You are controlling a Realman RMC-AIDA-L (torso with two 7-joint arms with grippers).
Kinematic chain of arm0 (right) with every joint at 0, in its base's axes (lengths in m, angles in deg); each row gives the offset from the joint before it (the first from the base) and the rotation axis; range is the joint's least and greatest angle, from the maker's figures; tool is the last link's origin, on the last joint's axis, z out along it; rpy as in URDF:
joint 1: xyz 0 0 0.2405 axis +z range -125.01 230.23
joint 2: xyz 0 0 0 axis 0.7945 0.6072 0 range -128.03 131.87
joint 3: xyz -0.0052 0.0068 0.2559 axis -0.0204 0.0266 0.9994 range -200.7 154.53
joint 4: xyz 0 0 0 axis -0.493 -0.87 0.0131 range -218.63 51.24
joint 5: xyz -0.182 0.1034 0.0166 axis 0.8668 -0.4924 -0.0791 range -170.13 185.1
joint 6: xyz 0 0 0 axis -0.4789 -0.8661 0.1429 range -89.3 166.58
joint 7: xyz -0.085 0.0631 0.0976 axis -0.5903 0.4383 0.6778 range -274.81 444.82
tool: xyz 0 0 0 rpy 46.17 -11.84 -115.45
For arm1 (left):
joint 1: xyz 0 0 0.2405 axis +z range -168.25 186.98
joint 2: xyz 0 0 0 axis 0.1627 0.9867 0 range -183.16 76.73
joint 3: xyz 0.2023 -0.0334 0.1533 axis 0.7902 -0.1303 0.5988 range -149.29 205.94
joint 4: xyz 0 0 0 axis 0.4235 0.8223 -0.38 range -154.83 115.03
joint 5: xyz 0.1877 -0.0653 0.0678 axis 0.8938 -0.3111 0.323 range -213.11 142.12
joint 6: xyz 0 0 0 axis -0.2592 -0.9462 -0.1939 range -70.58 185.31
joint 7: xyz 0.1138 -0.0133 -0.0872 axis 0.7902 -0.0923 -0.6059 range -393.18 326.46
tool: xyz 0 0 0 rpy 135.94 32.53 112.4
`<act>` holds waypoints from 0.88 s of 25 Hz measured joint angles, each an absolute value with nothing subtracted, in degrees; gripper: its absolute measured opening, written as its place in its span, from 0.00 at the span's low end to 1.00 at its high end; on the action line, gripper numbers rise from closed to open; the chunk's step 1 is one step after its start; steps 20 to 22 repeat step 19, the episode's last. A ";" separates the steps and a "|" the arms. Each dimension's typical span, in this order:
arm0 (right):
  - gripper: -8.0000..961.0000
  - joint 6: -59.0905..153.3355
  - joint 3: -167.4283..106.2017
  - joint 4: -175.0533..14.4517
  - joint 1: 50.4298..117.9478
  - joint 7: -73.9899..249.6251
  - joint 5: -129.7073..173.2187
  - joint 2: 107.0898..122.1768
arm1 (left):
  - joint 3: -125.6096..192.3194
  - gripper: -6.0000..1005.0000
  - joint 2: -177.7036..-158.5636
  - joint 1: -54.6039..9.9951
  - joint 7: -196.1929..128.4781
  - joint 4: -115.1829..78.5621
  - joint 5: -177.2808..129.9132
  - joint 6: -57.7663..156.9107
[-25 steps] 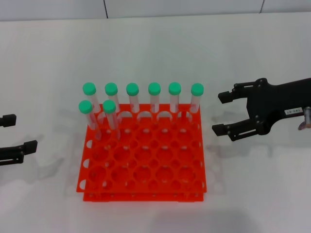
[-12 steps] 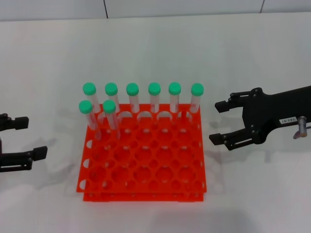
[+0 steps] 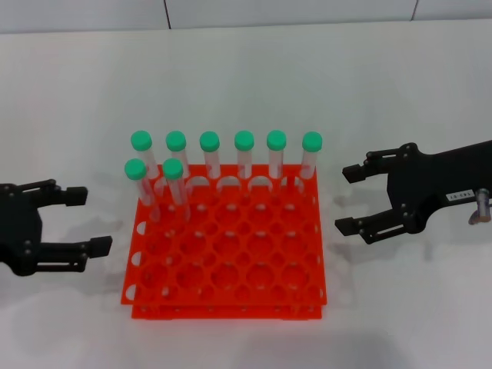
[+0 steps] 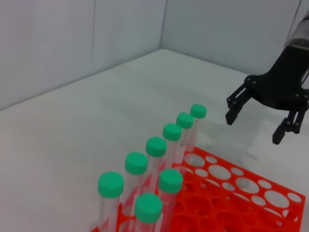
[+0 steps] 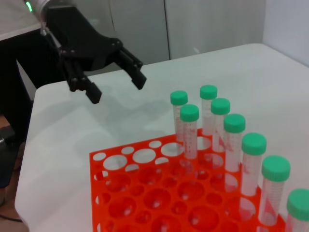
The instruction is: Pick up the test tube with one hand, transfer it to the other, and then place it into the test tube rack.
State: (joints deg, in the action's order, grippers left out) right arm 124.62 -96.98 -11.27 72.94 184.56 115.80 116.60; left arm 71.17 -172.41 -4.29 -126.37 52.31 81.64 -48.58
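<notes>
Standing on the white table (image 3: pixel 246 69), the orange-red rack (image 3: pixel 231 269) carries eight tubes, all upright in its holes. Six of them fill the back row from end to end, and two more stand in the second row at the robot's left end, the first at the corner hole and the second tube (image 3: pixel 176 184) in the hole just beside it. The remaining holes of the grid show no tubes. Each tube is a slender clear cylinder closed by a round green cap, and all eight look alike; the head view gives no mark that tells one from another. No tube lies on the table and neither gripper holds one. The left gripper (image 3: pixel 81 221) is at the rack's left side, near its edge but apart from it, with its two black fingers spread wide and nothing between them. The right gripper (image 3: pixel 348 200) is at the rack's right side, also near but not touching, its fingers likewise parted and bare; a small white label (image 3: pixel 460 197) shows on its body. Both wrist views confirm the same layout: the caps line up in one long row with two beside it, and the opposite gripper hangs beyond the rack with fingers splayed.
</notes>
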 joint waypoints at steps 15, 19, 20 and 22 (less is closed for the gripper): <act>0.86 124.21 -96.82 -12.37 73.20 183.53 116.50 116.27 | 71.21 0.88 -172.47 -5.88 -126.43 50.85 82.29 -47.83; 0.86 124.19 -96.82 -12.37 73.31 183.53 116.67 116.31 | 71.21 0.88 -172.48 -5.70 -126.41 50.85 82.25 -47.83; 0.86 124.19 -96.82 -12.37 73.31 183.53 116.67 116.31 | 71.21 0.88 -172.48 -5.70 -126.41 50.85 82.25 -47.83; 0.86 124.19 -96.82 -12.37 73.31 183.53 116.67 116.31 | 71.21 0.88 -172.48 -5.70 -126.41 50.85 82.25 -47.83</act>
